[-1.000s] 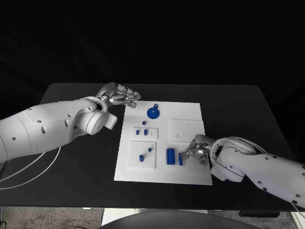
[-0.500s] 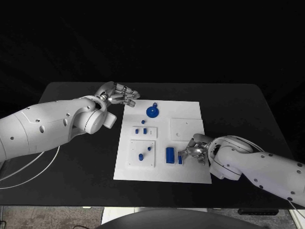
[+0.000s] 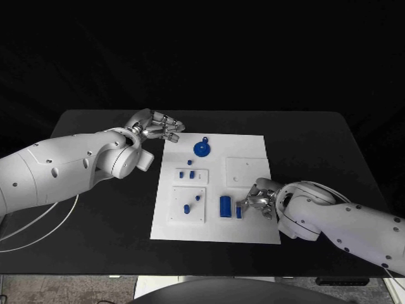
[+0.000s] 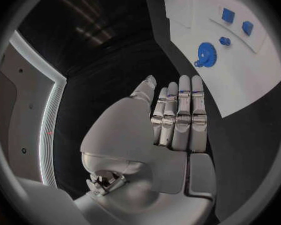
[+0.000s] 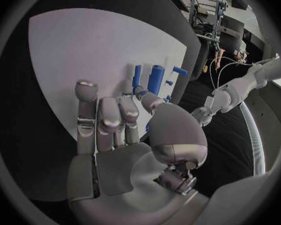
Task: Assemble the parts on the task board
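On task board (image 3: 248,183): one gear (image 3: 204,149), two upright bars (image 3: 225,206).

a black table (image 3: 93,209) stands in a dark room; pale floor (image 3: 66,290) shows below its near edge.

Your work surface is a black table (image 3: 348,158) with rounded corners, matte and dark all over. In the left wrist view, you can see the same black top (image 4: 247,150) running past the edge of the white plate. Off the table's left front corner, 2 thin white cables (image 3: 40,223) sag in loose curves; they cross over the corner of the tabletop and run out at the picture's left edge. Behind the table's far edge you have a plain black backdrop (image 3: 202,50). Below the near edge, a pale grey strip of floor (image 3: 66,288) shows.
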{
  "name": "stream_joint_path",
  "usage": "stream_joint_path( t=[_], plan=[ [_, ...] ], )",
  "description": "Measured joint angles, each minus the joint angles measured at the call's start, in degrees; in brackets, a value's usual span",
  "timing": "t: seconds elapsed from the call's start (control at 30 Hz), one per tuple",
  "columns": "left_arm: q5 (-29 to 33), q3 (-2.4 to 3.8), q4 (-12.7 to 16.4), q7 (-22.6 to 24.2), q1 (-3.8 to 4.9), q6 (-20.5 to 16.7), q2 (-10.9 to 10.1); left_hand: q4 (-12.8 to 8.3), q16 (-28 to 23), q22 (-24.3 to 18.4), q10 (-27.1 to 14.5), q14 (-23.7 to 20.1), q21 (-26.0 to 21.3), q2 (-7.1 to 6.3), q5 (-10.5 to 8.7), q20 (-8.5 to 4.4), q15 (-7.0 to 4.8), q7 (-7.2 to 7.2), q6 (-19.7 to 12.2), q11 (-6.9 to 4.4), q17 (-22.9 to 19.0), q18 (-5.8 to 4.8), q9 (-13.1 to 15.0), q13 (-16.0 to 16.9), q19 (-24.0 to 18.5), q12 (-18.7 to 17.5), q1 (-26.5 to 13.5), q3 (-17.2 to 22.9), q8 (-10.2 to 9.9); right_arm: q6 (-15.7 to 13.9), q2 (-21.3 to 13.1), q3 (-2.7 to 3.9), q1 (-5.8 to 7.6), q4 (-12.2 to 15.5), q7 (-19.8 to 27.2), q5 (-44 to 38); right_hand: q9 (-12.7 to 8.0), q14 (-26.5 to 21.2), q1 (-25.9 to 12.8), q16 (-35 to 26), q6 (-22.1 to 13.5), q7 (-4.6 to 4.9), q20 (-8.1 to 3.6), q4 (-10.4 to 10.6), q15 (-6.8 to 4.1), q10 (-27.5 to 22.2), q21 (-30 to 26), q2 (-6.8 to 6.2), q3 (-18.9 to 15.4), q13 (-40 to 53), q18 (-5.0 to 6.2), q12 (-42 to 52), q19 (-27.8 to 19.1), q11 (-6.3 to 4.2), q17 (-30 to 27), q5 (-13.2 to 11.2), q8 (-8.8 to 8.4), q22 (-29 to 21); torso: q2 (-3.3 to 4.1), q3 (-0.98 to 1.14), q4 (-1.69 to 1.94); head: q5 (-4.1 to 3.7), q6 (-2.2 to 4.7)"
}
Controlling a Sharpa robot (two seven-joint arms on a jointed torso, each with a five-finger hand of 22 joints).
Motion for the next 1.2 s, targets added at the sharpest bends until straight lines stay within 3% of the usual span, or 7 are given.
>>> stream_joint_path(
  t=[0.23, 0.4, 0.53, 0.6, 0.67, 0.97, 1.2],
  plan=[
    [0.00, 0.00, -0.24, -0.01, 0.00, 0.00, 0.14, 0.00, 0.00, 0.00, 0.00, 0.00, 0.00, 0.00, 0.21, -0.21, 0.00, 0.00, 0.00, 0.00, 0.00, 0.01, 0.00, 0.00, 0.21, 0.00, 0.00, 0.00, 0.00, -0.68, -0.55, -0.27, -0.32, -0.49, 0.83, 1.37, 0.42, 0.00, 0.60, -1.08, 0.21, -0.16, 0.00, 11.35, 0.00, -0.41, -1.62, -7.11, -6.46, -0.47, 0.00, -0.82, 0.00, 0.41, -0.82, 0.06, 0.29, 0.00, 0.01, 0.03, -0.01, -0.16, 0.24],
    [0.00, 0.00, -0.36, -0.03, 0.00, -0.02, 0.20, 0.00, 0.00, 0.01, 0.00, 0.00, 0.00, 0.23, 0.21, -0.21, 0.00, 0.00, 0.00, 0.00, -0.01, 0.01, 0.00, 0.00, 0.21, 0.00, 0.22, 0.00, 0.00, -1.25, -1.15, -0.33, -0.37, -0.83, 2.26, 3.29, 0.62, 0.00, 3.40, -1.79, -0.09, 0.11, 0.00, 17.27, 0.00, -0.41, -2.87, -7.96, -13.05, -1.24, 0.00, -1.33, 0.00, 0.41, -1.46, 0.34, 0.00, 0.00, -0.01, 0.06, -0.01, -0.22, 0.54],
    [0.01, -0.01, -0.36, -0.06, 0.00, -0.02, 0.25, 0.16, 0.00, 0.01, 0.00, 0.00, 0.00, 0.23, 0.21, -0.21, 0.00, 0.00, 0.00, 0.00, -0.01, 0.01, 0.00, 0.00, 0.21, 0.00, 0.23, 0.16, 0.00, -1.78, -1.69, -0.34, -0.37, -1.24, 3.87, 4.94, 0.98, 0.00, 4.76, -2.00, -1.08, 0.60, 0.00, 18.95, 0.01, -0.72, -3.71, -6.56, -20.79, -1.62, 0.00, -1.33, 0.00, 0.72, -1.55, 4.76, -0.04, 0.00, -0.02, 0.04, -0.03, -0.23, 0.80],
    [0.05, -0.01, -0.36, -0.07, 0.00, -0.03, 0.30, 0.16, 0.00, 0.01, 0.00, 0.00, 0.00, 0.23, 0.21, -0.21, 0.00, 0.00, 0.00, 0.00, -0.01, 0.01, 0.00, 0.00, 0.21, 0.00, 0.22, 0.16, 0.00, -2.06, -1.93, -0.33, -0.34, -1.44, 4.91, 5.97, 0.97, -0.18, 4.43, -2.09, -1.97, 0.72, 0.04, 16.71, 0.18, -1.03, -4.06, -3.40, -28.69, -1.73, 0.00, -1.33, -0.04, 1.02, -1.59, 10.85, -0.04, 0.00, -0.03, 0.04, -0.07, -0.23, 0.97],
    [0.09, -0.01, -0.36, -0.07, 0.00, -0.04, 0.33, 0.16, 0.00, 0.01, 0.00, 0.00, 0.00, 0.23, 0.21, -0.21, 0.00, 0.00, 0.00, 0.00, -0.01, 0.01, 0.00, 0.00, 0.21, 0.00, 0.22, 0.16, 0.00, -2.32, -2.14, -0.32, -0.26, -1.64, 5.86, 6.91, 0.16, -0.18, 4.23, -2.24, -2.60, 1.14, 0.11, 13.72, 0.18, -1.17, -4.37, -0.17, -35.91, -1.92, 0.00, -1.33, -0.11, 0.90, -1.62, 12.38, -0.16, 0.00, -0.04, 0.04, -0.09, -0.23, 1.15],
    [1.08, -0.01, -1.13, 0.08, -0.02, -0.06, 0.55, -0.07, 0.00, 0.01, 0.00, 0.00, 0.00, 0.23, 0.21, -0.21, 0.00, 0.00, 0.00, 0.00, 0.03, 0.01, 0.00, 0.00, 0.21, 0.00, 0.22, 0.39, 0.00, -4.08, -3.54, 0.82, 1.49, -3.22, 12.38, 12.90, -0.29, -0.39, 4.73, -2.89, -5.14, 1.86, 0.11, 12.41, 0.39, -1.64, -5.58, 1.62, -38.26, -2.36, 0.00, -1.72, -0.11, 1.39, -1.94, 12.97, -0.33, 0.00, -0.22, -0.02, -0.20, -0.66, 3.25],
    [4.20, -0.02, -3.20, 0.91, -0.02, 0.13, 1.50, -0.64, 0.00, 0.10, 0.63, 0.00, 0.21, 0.36, 0.21, -0.21, 0.00, -0.25, 0.25, -0.63, 0.08, 0.02, 0.02, 0.00, 0.21, 0.00, 0.36, 0.95, 0.00, -4.66, -1.68, 1.56, 3.92, -10.06, 22.90, 22.07, -1.55, -6.69, 8.13, -17.05, -8.84, 3.11, 1.67, 7.55, 1.71, -9.19, -22.66, 5.52, -39.40, -13.95, 0.01, -17.31, -2.71, 2.59, -13.18, 15.70, -0.33, -4.38, -0.80, -0.19, -0.68, -0.94, 7.64]
  ],
)
